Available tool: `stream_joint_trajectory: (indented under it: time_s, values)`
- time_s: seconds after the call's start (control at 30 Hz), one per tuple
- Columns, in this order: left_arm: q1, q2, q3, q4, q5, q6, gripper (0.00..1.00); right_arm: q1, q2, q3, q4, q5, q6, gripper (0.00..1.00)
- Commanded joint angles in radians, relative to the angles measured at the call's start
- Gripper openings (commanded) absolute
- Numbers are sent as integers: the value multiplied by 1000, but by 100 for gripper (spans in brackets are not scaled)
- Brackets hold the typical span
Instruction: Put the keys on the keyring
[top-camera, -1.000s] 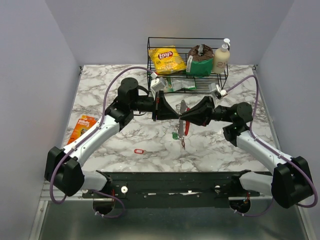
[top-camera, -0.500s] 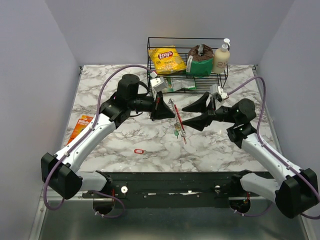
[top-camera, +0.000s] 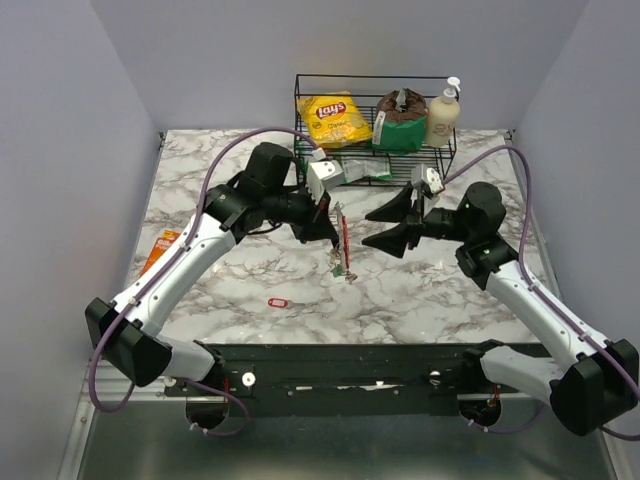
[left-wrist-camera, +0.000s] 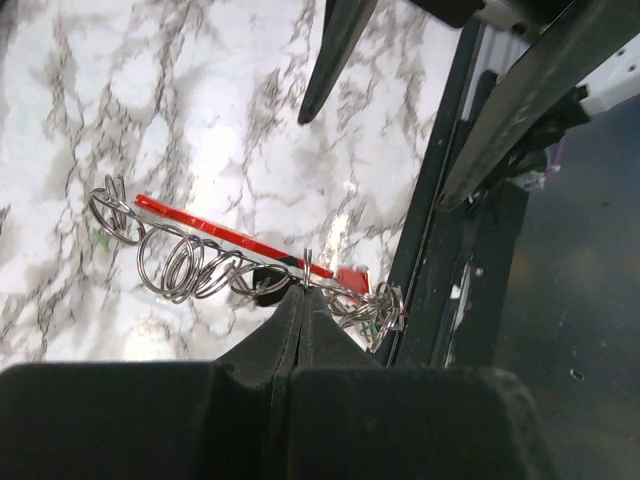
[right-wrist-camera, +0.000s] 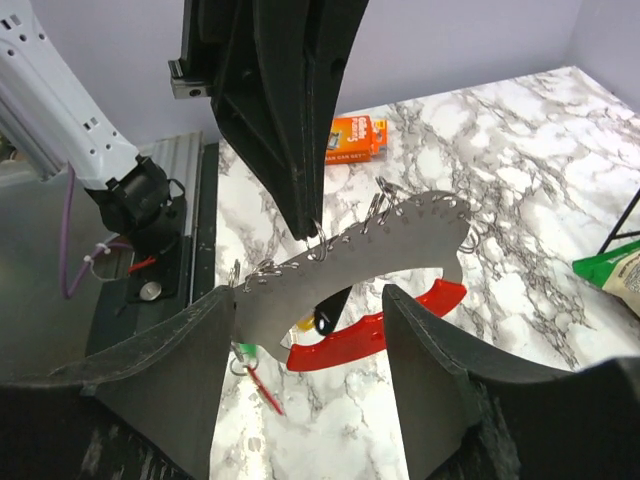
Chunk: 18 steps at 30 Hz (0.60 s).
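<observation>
My left gripper (top-camera: 336, 216) is shut on a thin metal keyring (left-wrist-camera: 307, 266) of a bunch that hangs below it over the middle of the table. The bunch has a silvery-grey flat piece (right-wrist-camera: 370, 250) lined with several rings, a red curved strip (right-wrist-camera: 385, 328), and keys with a green tag (right-wrist-camera: 243, 353) and a red tag (right-wrist-camera: 262, 388) dangling at its low end. My right gripper (top-camera: 368, 229) stands open just right of the bunch, one finger to each side of the flat piece in the right wrist view, gripping nothing. A lone red tag (top-camera: 278, 302) lies on the marble.
A black wire rack (top-camera: 372, 150) at the back holds a yellow chips bag (top-camera: 335, 118), a brown bag (top-camera: 400, 112) and a cream bottle (top-camera: 442, 115). An orange razor pack (top-camera: 160, 252) lies at the left edge, partly behind my left arm.
The right gripper opened and let go of the bunch. The left gripper swung the bunch toward the left; it now hangs from the left gripper alone.
</observation>
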Motion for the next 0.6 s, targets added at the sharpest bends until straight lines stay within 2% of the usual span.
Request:
stream_joint_trajectory:
  time_s: [0.0, 0.17, 0.33, 0.5, 0.57]
  values:
    - [-16, 24, 48, -146, -85, 88, 0, 8, 23, 54, -72, 21, -36, 68]
    - [-40, 61, 104, -224, -146, 113, 0, 47, 63, 85, -112, 35, -62, 65]
    - [-75, 121, 185, -310, -228, 110, 0, 67, 116, 103, -153, 18, -89, 56]
    - [-89, 164, 250, -352, -335, 72, 0, 74, 141, 89, -164, 10, -87, 55]
    - [-89, 190, 268, -364, -370, 56, 0, 90, 141, 85, -175, 59, -85, 57]
